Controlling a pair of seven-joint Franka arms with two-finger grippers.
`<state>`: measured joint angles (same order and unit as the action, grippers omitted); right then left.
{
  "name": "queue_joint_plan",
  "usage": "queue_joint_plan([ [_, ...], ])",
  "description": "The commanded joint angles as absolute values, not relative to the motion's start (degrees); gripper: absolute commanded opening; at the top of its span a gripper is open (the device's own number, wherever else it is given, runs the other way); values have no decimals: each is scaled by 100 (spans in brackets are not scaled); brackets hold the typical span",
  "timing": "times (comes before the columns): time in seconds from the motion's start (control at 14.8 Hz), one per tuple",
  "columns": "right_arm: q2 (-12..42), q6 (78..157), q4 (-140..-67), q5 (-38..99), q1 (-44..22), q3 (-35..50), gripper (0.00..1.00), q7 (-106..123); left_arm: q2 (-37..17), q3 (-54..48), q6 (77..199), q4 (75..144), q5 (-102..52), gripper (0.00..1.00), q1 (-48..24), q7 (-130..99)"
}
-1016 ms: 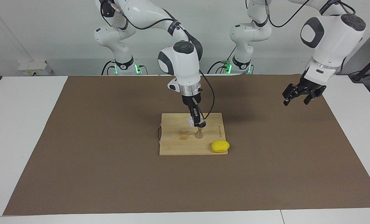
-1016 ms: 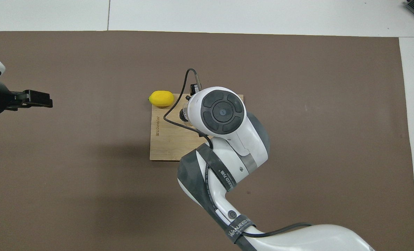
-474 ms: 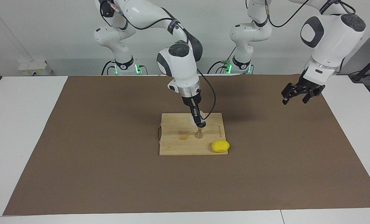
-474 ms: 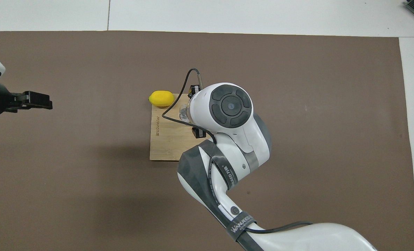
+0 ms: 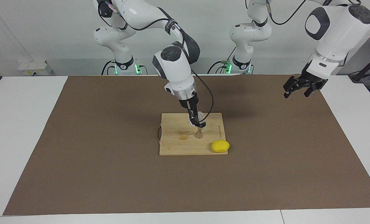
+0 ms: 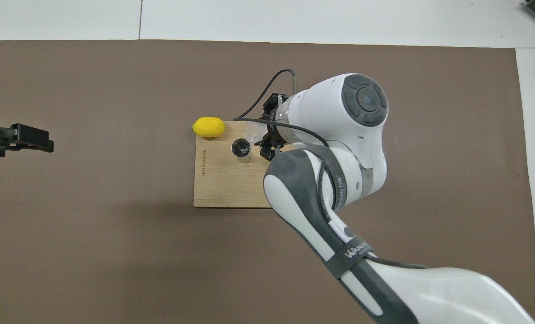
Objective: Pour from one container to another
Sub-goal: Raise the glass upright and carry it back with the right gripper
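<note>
My right gripper [image 5: 198, 123] is shut on the small clear cup [image 5: 193, 119] and holds it tilted just above the steel jigger [image 5: 199, 134]. The jigger stands upright on the wooden cutting board [image 5: 175, 143]. In the overhead view the jigger [image 6: 241, 149] shows its dark mouth, and the clear cup [image 6: 253, 131] sits at the tip of the right gripper [image 6: 259, 137], beside the jigger. My left gripper [image 5: 299, 90] is open and empty, raised over the mat at the left arm's end; it also shows in the overhead view [image 6: 26, 138]. The left arm waits.
A yellow lemon [image 5: 220, 146] lies at the board's corner farthest from the robots, toward the left arm's end; it also shows in the overhead view [image 6: 209, 127]. The board [image 6: 222, 189] lies mid-table on a brown mat [image 5: 94, 155].
My right arm's wrist has leaned toward the right arm's end, tilting the cup over the jigger, which now shows in the overhead view. My left gripper has drawn back a little.
</note>
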<state>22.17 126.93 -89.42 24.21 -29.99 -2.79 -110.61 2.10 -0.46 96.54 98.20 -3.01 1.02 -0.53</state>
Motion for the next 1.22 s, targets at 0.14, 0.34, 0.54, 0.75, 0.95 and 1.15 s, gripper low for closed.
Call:
queue_joint_plan([
  [0.14,2101,12437,-8921,3855,-2260,-211,0,-10504,167,-26,9176,9352,-176,100,105,-132],
  [0.34,2083,12121,-8956,4385,-1794,-211,0,-9942,167,-27,9185,9352,-176,100,79,-141],
  [0.54,1899,12076,-9358,4937,-1425,-220,0,-9135,141,-52,9053,9177,-132,100,18,-158],
  [0.75,1671,12059,-9921,5377,-1012,-220,0,-8334,149,35,9062,9149,-88,100,-236,-167],
  [0.95,1442,12015,-10465,5939,-564,-220,0,-7544,158,35,9053,9149,-88,100,-246,-176],
  [1.15,1187,11673,-11081,6143,-46,-220,0,-6542,158,35,9053,9141,-88,100,-246,-176],
])
